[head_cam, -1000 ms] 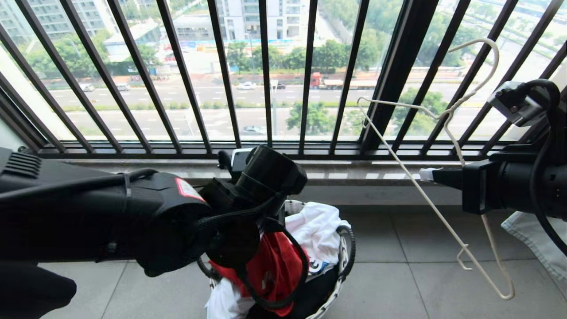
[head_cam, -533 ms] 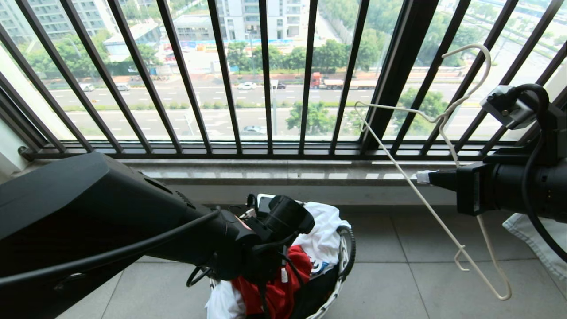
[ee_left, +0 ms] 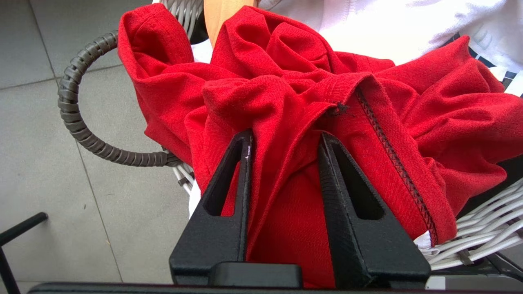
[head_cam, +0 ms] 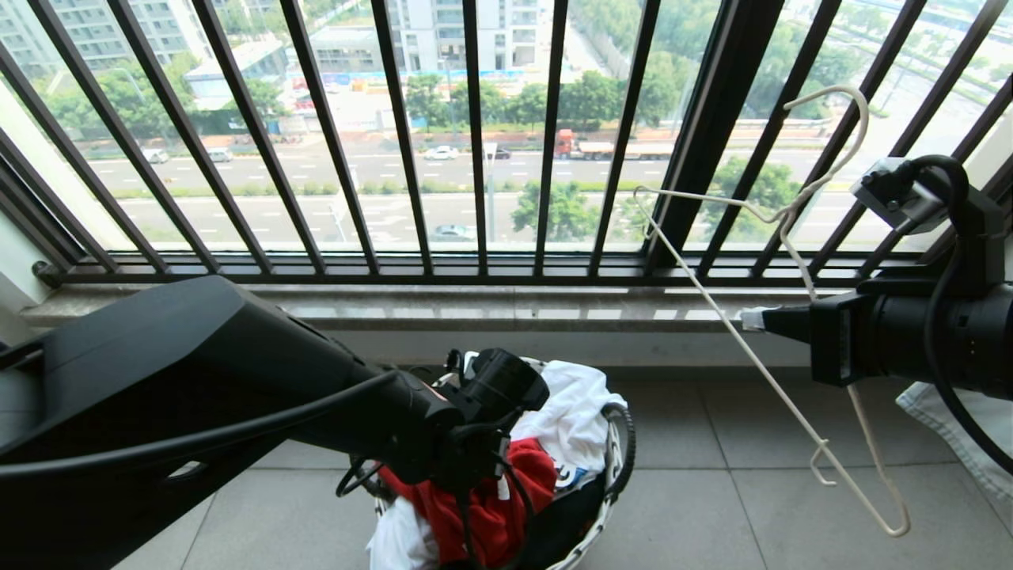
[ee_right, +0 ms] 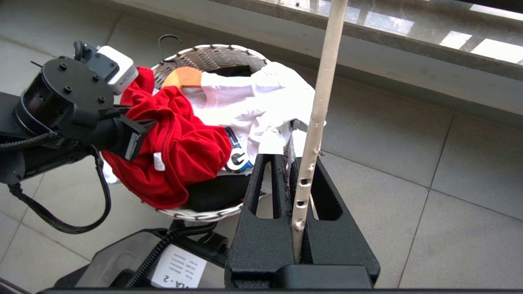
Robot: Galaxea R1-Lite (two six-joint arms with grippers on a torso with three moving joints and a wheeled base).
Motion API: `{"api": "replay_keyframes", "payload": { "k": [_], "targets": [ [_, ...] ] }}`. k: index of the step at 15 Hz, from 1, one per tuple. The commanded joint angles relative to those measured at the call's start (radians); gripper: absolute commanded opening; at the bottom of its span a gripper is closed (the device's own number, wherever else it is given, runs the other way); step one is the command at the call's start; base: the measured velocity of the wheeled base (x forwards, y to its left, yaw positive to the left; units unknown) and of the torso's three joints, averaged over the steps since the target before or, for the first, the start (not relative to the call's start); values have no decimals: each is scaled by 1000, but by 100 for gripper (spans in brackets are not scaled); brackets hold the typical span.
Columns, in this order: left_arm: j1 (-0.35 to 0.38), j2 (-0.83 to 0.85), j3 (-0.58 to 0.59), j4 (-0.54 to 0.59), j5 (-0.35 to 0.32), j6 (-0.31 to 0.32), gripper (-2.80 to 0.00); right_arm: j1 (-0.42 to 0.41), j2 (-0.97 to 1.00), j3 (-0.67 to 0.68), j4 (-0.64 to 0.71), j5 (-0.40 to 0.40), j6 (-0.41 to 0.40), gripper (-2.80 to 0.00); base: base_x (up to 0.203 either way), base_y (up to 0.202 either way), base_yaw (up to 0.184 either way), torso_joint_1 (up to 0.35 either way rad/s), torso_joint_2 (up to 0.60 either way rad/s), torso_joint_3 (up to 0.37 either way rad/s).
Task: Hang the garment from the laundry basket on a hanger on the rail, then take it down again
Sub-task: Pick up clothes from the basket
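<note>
The red garment (head_cam: pixel 506 507) lies crumpled on top of the white woven laundry basket (head_cam: pixel 621 443) on the floor tiles. My left gripper (ee_left: pixel 286 136) reaches down into it. Its jaws stand apart, open, with a loose fold of the garment (ee_left: pixel 286 81) between them. At the right, my right gripper (head_cam: pixel 756 318) is held up level and shut on one thin arm of the off-white wire hanger (head_cam: pixel 712 301), which hangs tilted in front of the railing. The hanger's wire (ee_right: pixel 322 90) runs up between the right fingers. The rail is out of view.
A white printed T-shirt (head_cam: pixel 570 412) and a black garment (ee_right: pixel 216 192) also fill the basket. Behind it are a stone sill (head_cam: pixel 506 305) and the black railing of bars (head_cam: pixel 475 158). A pale cloth (head_cam: pixel 950 427) lies on the floor at the right.
My left arm has come down from a raised position to the basket, bringing the red garment with it, and its jaws have parted. The right arm and hanger have hardly moved.
</note>
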Motion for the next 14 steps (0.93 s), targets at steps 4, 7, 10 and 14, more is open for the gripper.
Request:
{"api": "replay_keyframes", "payload": {
  "k": [4, 7, 10, 14],
  "targets": [
    [10, -85, 15, 17, 4, 49, 0, 1, 5, 0, 1, 0, 0, -280, 0, 0, 0, 0, 0, 0],
    [10, -106, 15, 17, 8, 105, 0, 0, 5, 0, 1, 0, 0, -280, 0, 0, 0, 0, 0, 0],
    [8, -137, 19, 17, 8, 183, 0, -1, 5, 0, 1, 0, 0, -280, 0, 0, 0, 0, 0, 0],
    [7, -133, 15, 15, -6, 435, 0, -1, 6, 0, -1, 0, 0, -280, 0, 0, 0, 0, 0, 0]
  ]
}}
